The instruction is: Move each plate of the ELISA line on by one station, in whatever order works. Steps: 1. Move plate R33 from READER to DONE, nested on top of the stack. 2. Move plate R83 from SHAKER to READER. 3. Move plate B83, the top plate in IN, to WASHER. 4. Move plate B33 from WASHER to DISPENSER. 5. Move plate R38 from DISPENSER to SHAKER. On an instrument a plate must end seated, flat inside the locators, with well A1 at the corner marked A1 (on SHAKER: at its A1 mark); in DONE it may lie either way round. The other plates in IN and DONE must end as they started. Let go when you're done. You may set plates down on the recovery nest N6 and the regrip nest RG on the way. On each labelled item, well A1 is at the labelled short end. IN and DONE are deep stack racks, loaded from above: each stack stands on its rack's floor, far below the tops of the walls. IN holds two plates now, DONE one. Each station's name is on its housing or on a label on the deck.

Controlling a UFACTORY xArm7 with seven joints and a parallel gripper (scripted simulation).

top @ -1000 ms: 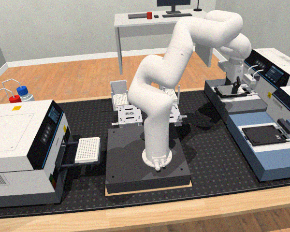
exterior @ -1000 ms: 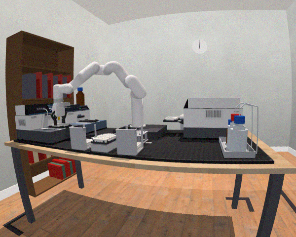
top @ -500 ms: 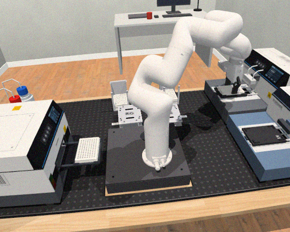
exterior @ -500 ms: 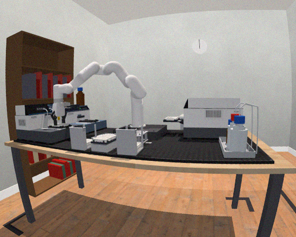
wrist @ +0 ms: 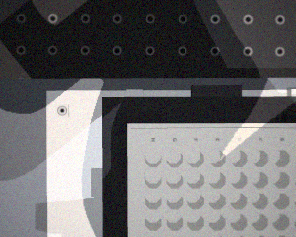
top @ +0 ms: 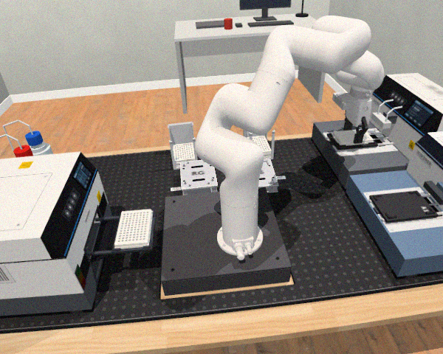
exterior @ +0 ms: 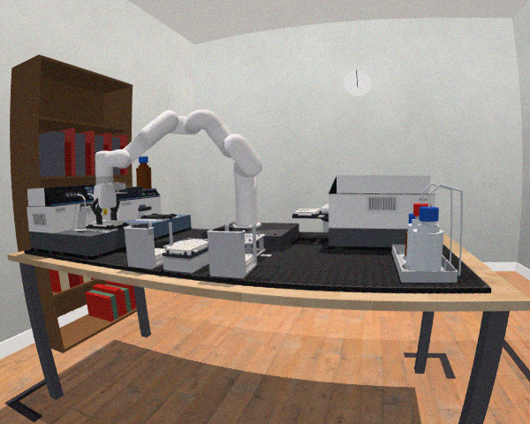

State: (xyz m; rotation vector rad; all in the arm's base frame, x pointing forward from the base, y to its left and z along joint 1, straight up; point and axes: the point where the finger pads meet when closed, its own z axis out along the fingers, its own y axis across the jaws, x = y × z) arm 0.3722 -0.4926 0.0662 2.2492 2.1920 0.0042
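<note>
I have the gripper point(top: 361, 133) down on the grey instrument point(top: 361, 160) at the far right of the deck, its fingers over the plate point(top: 349, 138) seated in the nest there. I can't read the plate's label or the station's name from any view. The wrist view shows one corner of that plate point(wrist: 217, 183), wells up, inside a dark recess with a pale locator strip point(wrist: 71, 163) along its left. Close behind the gripper, thin white tubes point(top: 385, 108) reach out from the black-fronted instrument point(top: 416, 102), right beside the wrist. Just in front sits the blue station point(top: 408, 243) with an empty black nest. Well apart on the left, a white plate point(top: 134, 228) rests on the tray of the big white box point(top: 19, 213). Two racks point(top: 181, 142) stand behind the arm point(top: 248, 114).
</note>
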